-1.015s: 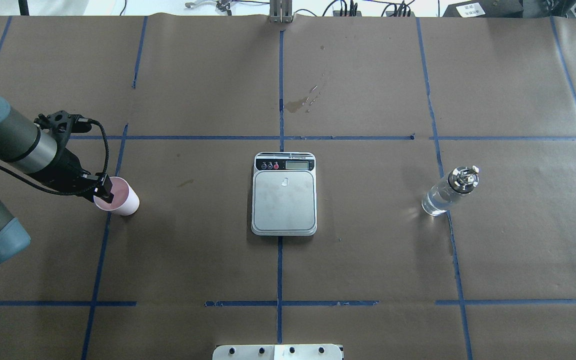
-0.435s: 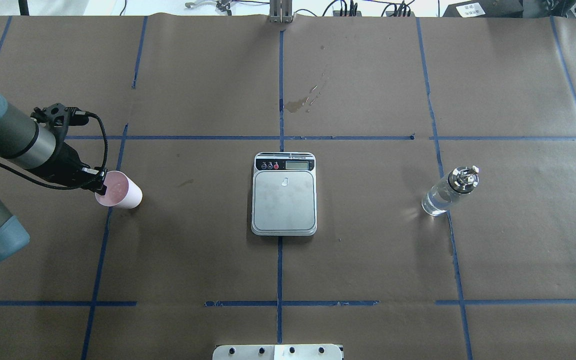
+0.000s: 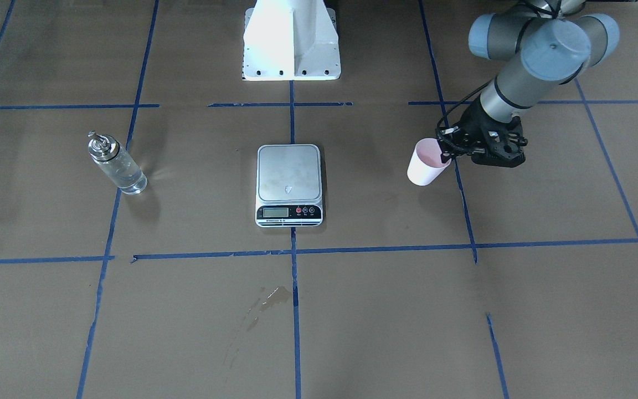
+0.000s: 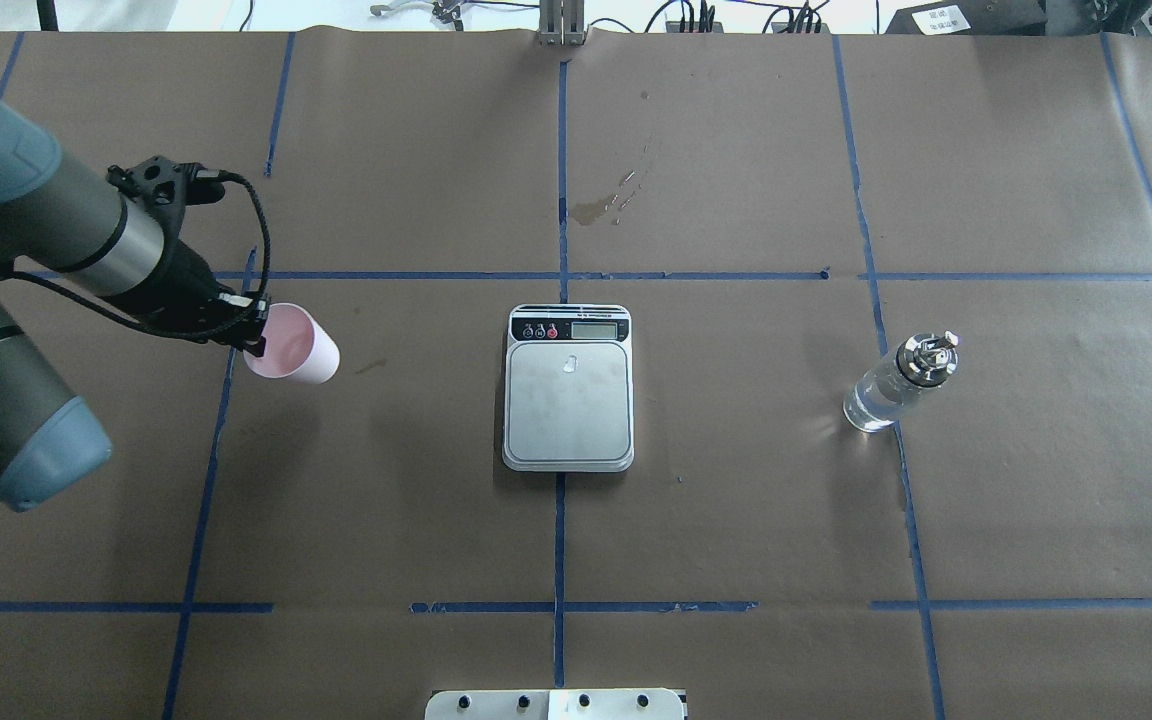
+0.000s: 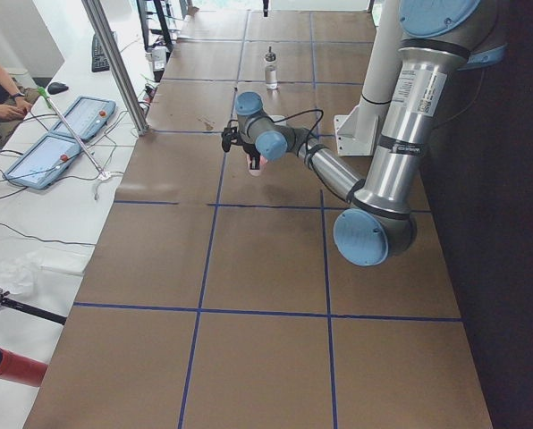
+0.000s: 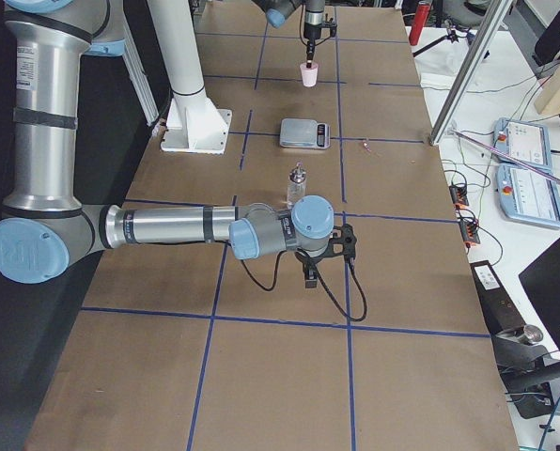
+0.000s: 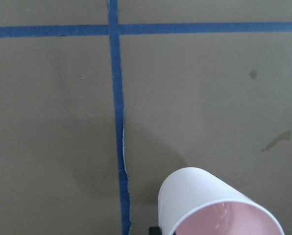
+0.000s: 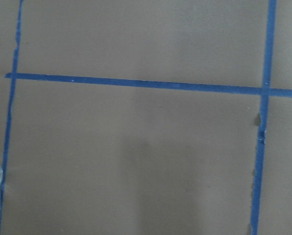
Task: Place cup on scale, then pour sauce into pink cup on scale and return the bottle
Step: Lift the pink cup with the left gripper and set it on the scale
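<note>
Pink-lined white paper cup hangs rim-clamped in the left gripper at nine o'clock of the bare steel-topped square scale; placing, pouring from the clear glass bottle at three o'clock, and its return seemingly remain.

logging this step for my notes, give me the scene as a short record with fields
cup: white paper cup with pink inside, tilted, apparently lifted, short of the scale
left gripper: shut on the cup's rim
scale: square steel-topped digital scale, no cup on it
bottle: clear glass bottle with silver spout, upright, ungripped
right gripper: near the bottle, open or shut unclear
</note>
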Controlling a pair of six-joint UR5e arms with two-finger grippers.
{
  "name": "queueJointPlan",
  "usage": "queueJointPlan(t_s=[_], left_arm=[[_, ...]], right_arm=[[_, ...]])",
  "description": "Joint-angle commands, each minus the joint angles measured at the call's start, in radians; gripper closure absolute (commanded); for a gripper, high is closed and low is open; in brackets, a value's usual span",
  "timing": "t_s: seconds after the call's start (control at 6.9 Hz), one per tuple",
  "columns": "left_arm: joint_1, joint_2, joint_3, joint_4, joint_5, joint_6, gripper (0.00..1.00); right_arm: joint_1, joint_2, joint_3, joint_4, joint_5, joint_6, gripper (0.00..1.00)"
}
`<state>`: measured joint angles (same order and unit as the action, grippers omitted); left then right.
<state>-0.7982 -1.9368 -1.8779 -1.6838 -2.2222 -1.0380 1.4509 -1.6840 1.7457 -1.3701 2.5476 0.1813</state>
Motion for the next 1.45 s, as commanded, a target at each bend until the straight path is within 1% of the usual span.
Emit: queueJointPlan(t_s=[0.0, 0.14, 0.29, 0.43, 0.58, 0.72, 1.01, 1.3], left_arm=[[0.121, -0.267, 0.029, 0.139, 0.024, -0.208, 1.00], [0.176, -0.365, 0.098, 0.139, 0.114, -0.243, 1.00], [0.223, -0.440, 0.190, 0.133, 0.139, -0.269, 1.00], [0.246, -0.479, 0.251, 0.131, 0.175, -0.274, 1.00], [0.251, -0.476, 0.259, 0.130, 0.183, -0.269, 1.00], [0.251, -0.467, 0.264, 0.115, 0.185, -0.266, 1.00], [0.251, -0.461, 0.270, 0.116, 0.190, -0.267, 1.00], [0.251, -0.446, 0.272, 0.115, 0.188, -0.266, 1.00]], right_arm=[[-0.027, 0.001, 0.006, 0.163, 0.077, 0.013, 0.00], [-0.052, -0.002, 0.006, 0.290, 0.077, 0.109, 0.00], [-0.087, -0.025, 0.006, 0.430, 0.075, 0.207, 0.00], [-0.095, -0.034, 0.006, 0.512, 0.075, 0.263, 0.00], [-0.104, -0.048, 0.011, 0.557, 0.075, 0.270, 0.00], [-0.116, -0.055, 0.027, 0.562, 0.075, 0.279, 0.00], [-0.177, -0.052, 0.075, 0.565, 0.072, 0.411, 0.00], [-0.204, -0.049, 0.123, 0.563, 0.066, 0.469, 0.00]])
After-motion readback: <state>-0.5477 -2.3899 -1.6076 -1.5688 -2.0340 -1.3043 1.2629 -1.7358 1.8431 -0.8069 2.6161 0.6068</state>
